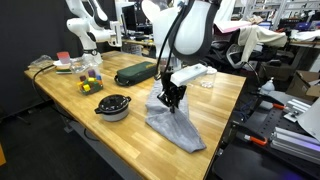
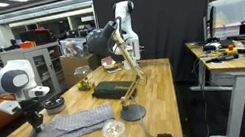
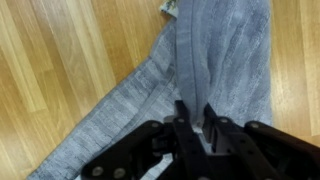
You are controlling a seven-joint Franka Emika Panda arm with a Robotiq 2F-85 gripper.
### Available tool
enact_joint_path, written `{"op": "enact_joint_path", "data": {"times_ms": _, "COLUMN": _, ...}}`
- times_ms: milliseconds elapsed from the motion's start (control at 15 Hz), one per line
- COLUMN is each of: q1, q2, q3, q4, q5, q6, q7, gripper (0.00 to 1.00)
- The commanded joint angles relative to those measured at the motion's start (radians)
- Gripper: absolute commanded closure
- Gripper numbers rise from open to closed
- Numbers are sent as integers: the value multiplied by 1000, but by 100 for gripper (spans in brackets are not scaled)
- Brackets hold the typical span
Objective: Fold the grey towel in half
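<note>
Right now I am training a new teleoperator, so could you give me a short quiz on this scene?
1. True or false: the gripper is open and hangs clear of the grey towel.
2. Which of these lies on the table beyond the towel in an exterior view?
A) a dark green zip case
B) a kettle
C) a laptop
3. Fill in: the table top is made of ___.

Key
1. False: the wrist view shows the gripper shut on a raised part of the towel.
2. A
3. wood
</note>
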Motion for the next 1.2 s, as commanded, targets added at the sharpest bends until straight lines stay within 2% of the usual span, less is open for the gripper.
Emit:
{"op": "enact_joint_path", "data": {"times_ms": 0, "q1": -17, "q2": -6, "q3": 12, "q4": 7, "q5": 6, "q6": -28, "q7": -33, "gripper": 48}}
{"op": "enact_joint_path", "data": {"times_ms": 133, "q1": -17, "q2": -5, "q3": 14, "q4": 11, "q5": 7, "q6": -31, "q7": -37, "gripper": 34}}
{"op": "enact_joint_path", "data": {"times_ms": 400, "q1": -22, "q2": -4, "q3": 20, "q4": 13, "q5": 12, "q6": -35, "q7": -46, "gripper": 20}}
{"op": "enact_joint_path", "data": {"times_ms": 467, "q1": -22, "q2": -4, "q3": 19, "q4": 13, "q5": 12, "q6": -37, "q7": -46, "gripper": 7}}
{"op": "enact_joint_path", "data": {"times_ms": 533, "q1": -23, "q2": -4, "q3": 19, "q4": 12, "q5": 12, "q6": -40, "q7": -45, "gripper": 0}}
{"op": "enact_joint_path", "data": {"times_ms": 1067, "q1": -41, "q2": 19, "q3": 23, "q4": 15, "q5": 23, "q6": -50, "q7": -50, "gripper": 0}}
{"op": "enact_joint_path", "data": {"times_ms": 1133, "q1": -43, "q2": 26, "q3": 23, "q4": 18, "q5": 25, "q6": -46, "q7": -51, "gripper": 4}}
